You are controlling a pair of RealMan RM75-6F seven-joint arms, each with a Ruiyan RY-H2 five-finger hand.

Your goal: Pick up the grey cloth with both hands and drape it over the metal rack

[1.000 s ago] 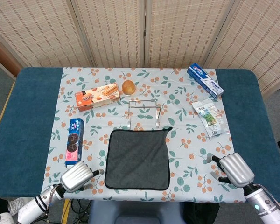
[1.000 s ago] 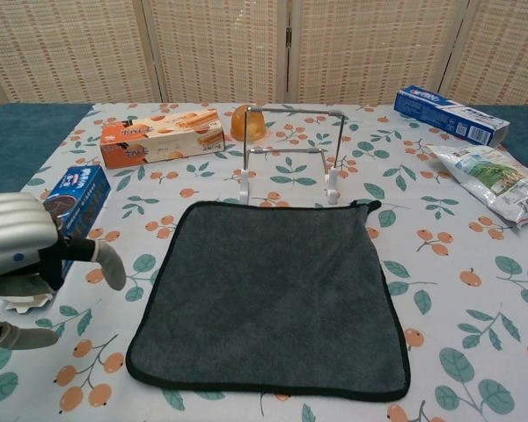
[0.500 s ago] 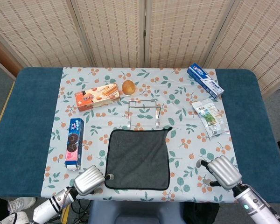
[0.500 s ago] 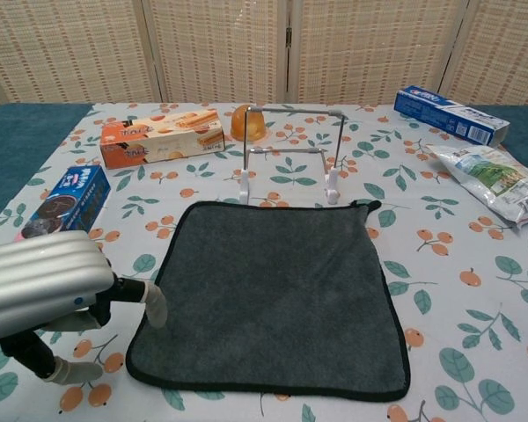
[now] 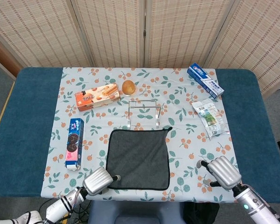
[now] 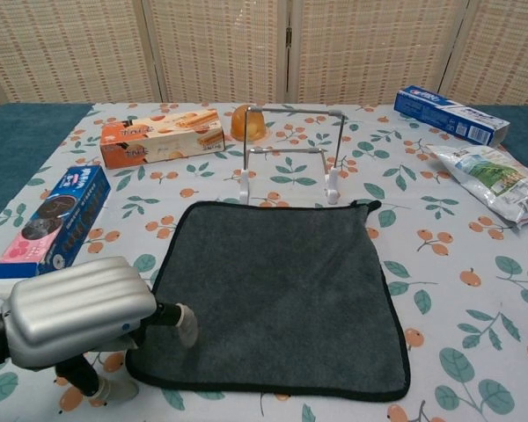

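Note:
The grey cloth (image 5: 138,158) (image 6: 280,293) lies flat on the patterned tablecloth, just in front of the metal rack (image 5: 144,112) (image 6: 290,151), which stands upright and bare. My left hand (image 5: 99,180) (image 6: 79,309) rests at the cloth's near left corner, with one fingertip reaching over the cloth's edge and holding nothing. My right hand (image 5: 223,172) is off to the right of the cloth, well apart from it, fingers spread and empty. In the chest view only a sliver of it shows at the right edge.
A blue cookie box (image 5: 74,142) (image 6: 51,225) lies left of the cloth. An orange biscuit box (image 5: 97,96), an orange round object (image 5: 128,87), a blue toothpaste box (image 5: 205,80) and a snack bag (image 5: 208,116) sit toward the back and right.
My left hand has moved right and toward the near edge, reaching the cloth's near left corner. My right hand shifted left, then held nearly still.

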